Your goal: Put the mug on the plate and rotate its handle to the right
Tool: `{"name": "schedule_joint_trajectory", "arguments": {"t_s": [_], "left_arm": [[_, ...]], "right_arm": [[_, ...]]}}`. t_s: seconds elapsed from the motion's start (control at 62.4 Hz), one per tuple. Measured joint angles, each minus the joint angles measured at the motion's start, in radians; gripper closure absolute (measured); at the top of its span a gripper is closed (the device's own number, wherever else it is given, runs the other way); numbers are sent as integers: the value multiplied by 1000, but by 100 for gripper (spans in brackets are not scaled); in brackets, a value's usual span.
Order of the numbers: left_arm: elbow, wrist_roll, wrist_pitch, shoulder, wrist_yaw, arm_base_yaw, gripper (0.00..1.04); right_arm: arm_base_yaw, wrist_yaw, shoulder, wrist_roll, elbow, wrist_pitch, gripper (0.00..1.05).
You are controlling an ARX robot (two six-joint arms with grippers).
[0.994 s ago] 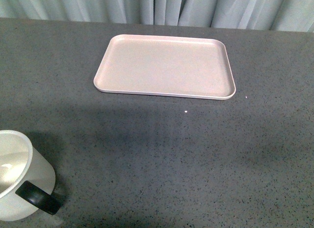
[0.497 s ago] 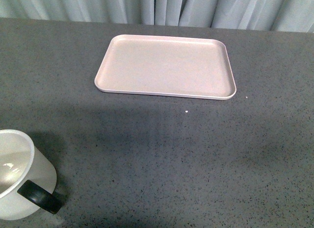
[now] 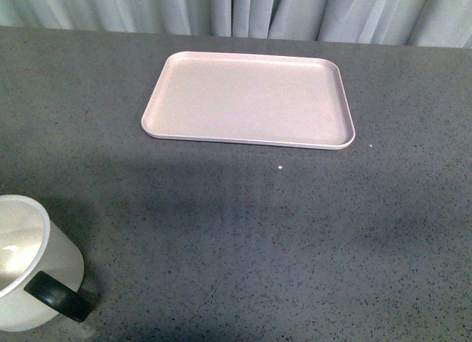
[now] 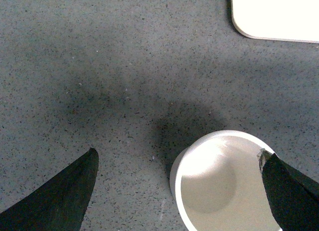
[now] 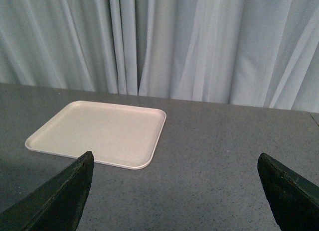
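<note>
The big gray speckled table (image 3: 295,231) fills most of what I see. Pale curtains (image 5: 199,42) hang behind it. The pink plate (image 3: 247,99) lies flat on the far side of the table. The white mug (image 3: 22,261) stands upright at my near left, well apart from the plate. Its black handle (image 3: 59,296) sticks out toward me and to the right.

My left gripper (image 4: 177,152) hangs over the mug with its jaws wide apart. One finger (image 4: 289,196) covers the rim's edge, and I cannot tell if it touches. My right gripper (image 5: 174,155) has its jaws wide apart too and holds nothing.
</note>
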Motion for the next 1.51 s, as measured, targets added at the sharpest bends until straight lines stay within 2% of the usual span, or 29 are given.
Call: {"name": "schedule_joint_trajectory", "arguments": {"t_s": [0.225, 0.337, 0.609, 1.235, 1.508], "left_arm": [[48, 36, -14, 92, -4, 0, 9], [51, 51, -35, 113, 39, 4, 9], [65, 107, -53, 187, 62, 23, 9], [101, 163, 2, 404, 24, -8, 10], [101, 165, 7, 422, 10, -18, 50]], "right_arm": [[0, 0, 0, 0, 0, 0, 9], [0, 0, 0, 0, 0, 0, 9], [0, 0, 0, 0, 0, 0, 9], [0, 0, 0, 0, 0, 0, 9], [0, 0, 0, 0, 0, 0, 9]]}}
